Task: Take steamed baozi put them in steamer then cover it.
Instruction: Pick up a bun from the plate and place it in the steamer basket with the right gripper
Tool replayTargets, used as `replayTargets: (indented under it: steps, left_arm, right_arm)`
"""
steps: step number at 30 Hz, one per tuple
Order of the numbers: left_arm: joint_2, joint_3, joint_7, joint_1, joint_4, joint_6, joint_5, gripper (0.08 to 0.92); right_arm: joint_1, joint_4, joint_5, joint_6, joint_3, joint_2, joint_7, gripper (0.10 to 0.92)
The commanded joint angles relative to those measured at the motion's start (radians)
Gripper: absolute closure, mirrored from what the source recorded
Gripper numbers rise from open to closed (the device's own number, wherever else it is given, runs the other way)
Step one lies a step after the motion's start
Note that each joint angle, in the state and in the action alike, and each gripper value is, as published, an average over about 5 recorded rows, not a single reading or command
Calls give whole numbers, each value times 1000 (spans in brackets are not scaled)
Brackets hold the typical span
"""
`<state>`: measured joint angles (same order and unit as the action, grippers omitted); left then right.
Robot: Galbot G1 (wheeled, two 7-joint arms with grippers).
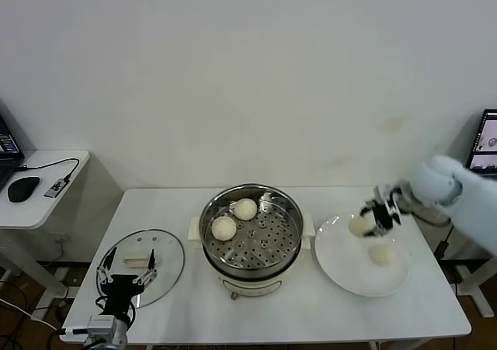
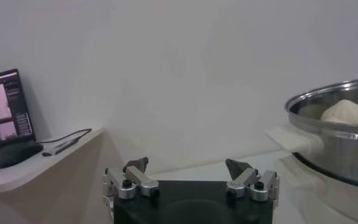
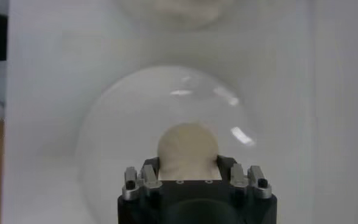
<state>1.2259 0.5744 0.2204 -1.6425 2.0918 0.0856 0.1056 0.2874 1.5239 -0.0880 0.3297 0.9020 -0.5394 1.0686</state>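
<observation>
Head view: white surface (image 1: 272,319) with steamer (image 1: 251,230) at centre, two buns (image 1: 234,219) inside on the perforated tray, toward its left-rear part, just beside each other. Glass lid (image 1: 147,261) flat on the surface left of the steamer, cream bar handle up, not on the pot. White plate (image 1: 342,268) right of the steamer, close to its side handle. One loose bun (image 1: 382,254) on the plate. Right gripper (image 1: 371,221) over the plate's rear edge, clamped on another bun (image 1: 359,226), held at the plate's rear-left part; lifted off the plate. Left gripper (image 1: 126,273) raised at front left, over the lid's near edge, fingers spread, nothing between them. Side desk (image 1: 35,206) at far left with mouse (image 1: 23,188) and cable.

Left wrist view: left gripper (image 2: 191,176) released, both fingertips (image 2: 137,164) well apart, empty. Steamer (image 2: 343,131) off to one side, shiny rim and cream side handle visible, one bun (image 2: 347,112) showing over the rim. Side desk (image 2: 39,167) with monitor (image 2: 5,109) and mouse (image 2: 17,153) on the other side.

Right wrist view: right gripper (image 3: 188,165) grasping a bun (image 3: 188,146), fingers pressed against both sides. Plate (image 3: 130,140) directly below. Steamer blurred at the picture's edge, mostly cut off.
</observation>
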Motion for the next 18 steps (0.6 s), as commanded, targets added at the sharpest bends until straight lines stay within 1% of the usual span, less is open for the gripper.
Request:
replayTargets:
  steps: [1,5,9,18]
  left_arm:
    - [0,1,0,-1,2,1,2,177]
    - [5,5,0,-4,0,0,1,177]
    - [15,10,2,-6,-2,-2,0,177]
    - [23,25,3,-12,6,1,-1,177]
  right_arm:
    - [369,16,-127,5,196,-185,-29,431]
    - [385,42,-155,-2,234,-298,-57,431]
    - [340,61,-167,-46,260,-376,-80,431]
    - [265,47,-83,-249,332,-500,-97,427]
